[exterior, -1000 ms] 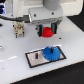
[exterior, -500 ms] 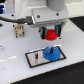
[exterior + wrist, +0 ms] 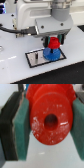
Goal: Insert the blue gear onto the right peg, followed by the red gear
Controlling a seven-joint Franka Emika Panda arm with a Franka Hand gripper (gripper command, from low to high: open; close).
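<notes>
Exterior view: red gear, clamped between closed jaws of the gripper, now lowered from half a second ago to just above the blue gear seated on the base plate; second insertion imminent.

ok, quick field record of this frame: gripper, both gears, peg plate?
gripper: shut on the red gear, above the plate
red gear: held between the green finger pads, hole facing the wrist camera
blue gear: on the base plate, directly under the red gear
base plate: black-bordered, flat on the white table
right peg: hidden by the gears
</notes>
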